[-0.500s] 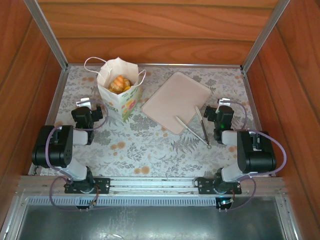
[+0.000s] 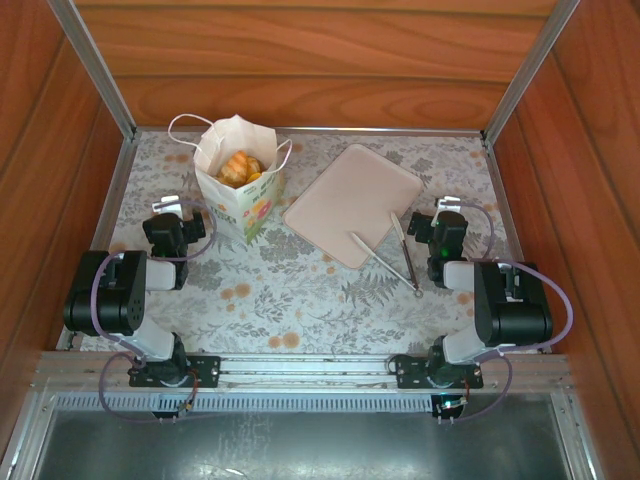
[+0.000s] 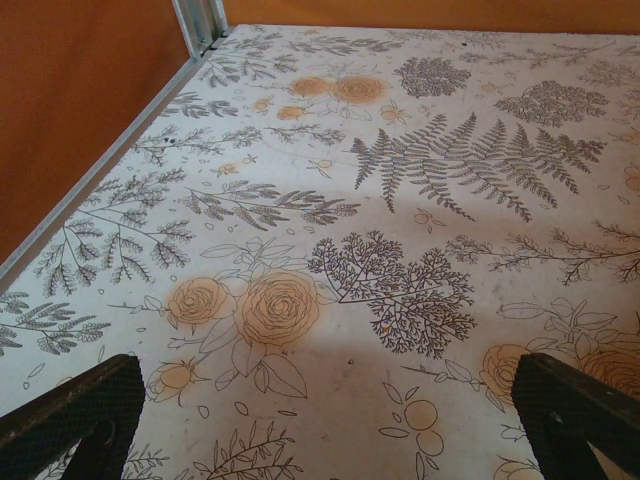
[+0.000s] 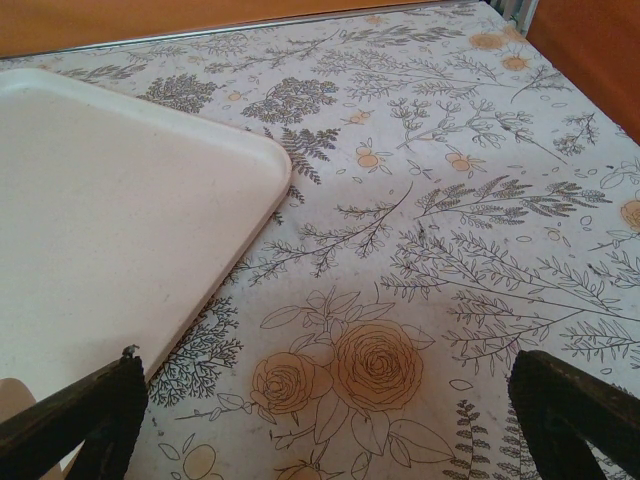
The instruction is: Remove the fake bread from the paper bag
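The paper bag (image 2: 240, 190) stands upright at the back left of the table, white with a floral print and white cord handles. Golden-orange fake bread (image 2: 240, 167) shows inside its open top. My left gripper (image 2: 172, 222) is held low over the table just left of and nearer than the bag, open, with nothing between its fingers (image 3: 75, 415). My right gripper (image 2: 440, 225) sits at the right side beside the pink tray, open and empty, its dark fingers (image 4: 575, 405) wide apart over the floral cloth.
A flat pink tray (image 2: 352, 200) lies at the middle right, its corner (image 4: 150, 200) close to my right gripper. Metal tongs (image 2: 400, 255) lie across the tray's near edge. Wooden walls and metal rails (image 3: 200, 20) enclose the floral tablecloth (image 2: 290, 290).
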`<move>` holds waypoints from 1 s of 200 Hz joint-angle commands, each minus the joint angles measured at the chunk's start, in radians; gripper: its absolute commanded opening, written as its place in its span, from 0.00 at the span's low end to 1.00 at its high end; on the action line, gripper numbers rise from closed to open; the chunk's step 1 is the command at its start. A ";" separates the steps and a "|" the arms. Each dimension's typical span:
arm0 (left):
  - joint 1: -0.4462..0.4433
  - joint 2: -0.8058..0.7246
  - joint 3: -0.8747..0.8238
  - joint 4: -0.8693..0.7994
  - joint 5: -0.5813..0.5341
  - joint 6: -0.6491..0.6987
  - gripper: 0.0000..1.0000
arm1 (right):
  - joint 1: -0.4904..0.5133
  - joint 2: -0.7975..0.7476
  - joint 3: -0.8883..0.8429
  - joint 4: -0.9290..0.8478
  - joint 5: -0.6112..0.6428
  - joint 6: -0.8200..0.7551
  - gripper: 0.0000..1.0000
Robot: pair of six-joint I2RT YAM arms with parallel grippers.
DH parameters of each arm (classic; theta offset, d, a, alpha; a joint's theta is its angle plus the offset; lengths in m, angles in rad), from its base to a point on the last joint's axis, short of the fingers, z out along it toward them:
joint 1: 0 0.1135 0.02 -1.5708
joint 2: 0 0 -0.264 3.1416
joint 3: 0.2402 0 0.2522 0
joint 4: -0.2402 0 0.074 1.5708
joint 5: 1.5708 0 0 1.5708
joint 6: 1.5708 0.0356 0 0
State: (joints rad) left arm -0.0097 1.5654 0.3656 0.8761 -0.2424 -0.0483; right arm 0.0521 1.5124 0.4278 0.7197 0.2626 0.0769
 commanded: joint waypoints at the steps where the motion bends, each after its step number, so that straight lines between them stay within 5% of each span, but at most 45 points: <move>1: -0.006 0.005 0.018 0.024 -0.008 0.001 1.00 | 0.006 0.013 0.020 0.031 0.017 -0.007 1.00; 116: -0.002 0.004 0.017 0.024 -0.005 0.001 1.00 | 0.006 0.013 0.020 0.030 0.017 -0.007 1.00; 151: 0.047 0.000 0.018 0.024 0.174 0.001 1.00 | 0.006 0.011 0.019 0.033 0.013 -0.008 1.00; 200: 0.065 -0.098 -0.027 0.023 0.106 -0.045 1.00 | 0.006 -0.034 0.060 -0.073 0.013 -0.008 1.00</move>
State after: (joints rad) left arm 0.0509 1.5318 0.3599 0.8757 -0.1188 -0.0643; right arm 0.0521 1.5120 0.4507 0.6884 0.2619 0.0753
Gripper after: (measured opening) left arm 0.999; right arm 0.998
